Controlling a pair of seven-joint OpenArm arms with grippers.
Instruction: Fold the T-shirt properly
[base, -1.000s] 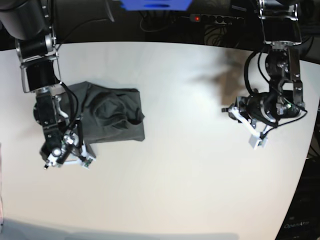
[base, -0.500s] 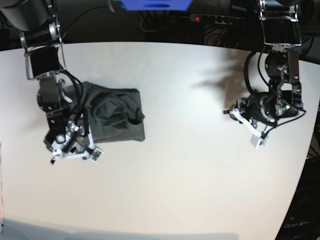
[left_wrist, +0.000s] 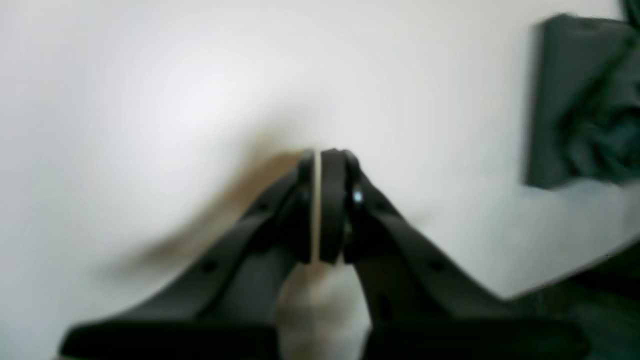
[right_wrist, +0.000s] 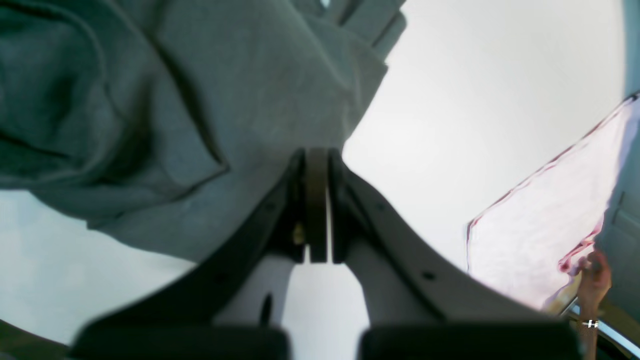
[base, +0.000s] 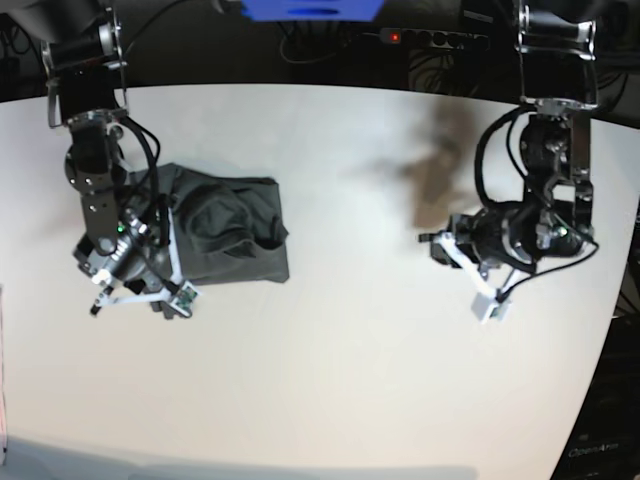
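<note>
T-shirt (base: 225, 235) lies folded; only wrist views show left gripper (left_wrist: 320, 207) and right gripper (right_wrist: 316, 205) closed, empty.

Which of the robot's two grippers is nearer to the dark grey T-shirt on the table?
The right. The right gripper is shut at the near left edge of the folded T-shirt. The left gripper, also shut, hangs far across the table, over bare surface.

My base camera looks down from high above on the whole white tabletop (base: 340, 300), both arms in frame. Each wrist camera sits just behind its jaws, looking along them, close to the surface. All three views share the folded T-shirt (base: 225, 235): filling the right wrist's upper left (right_wrist: 175, 100), at the left wrist's far right edge (left_wrist: 580, 100).
</note>
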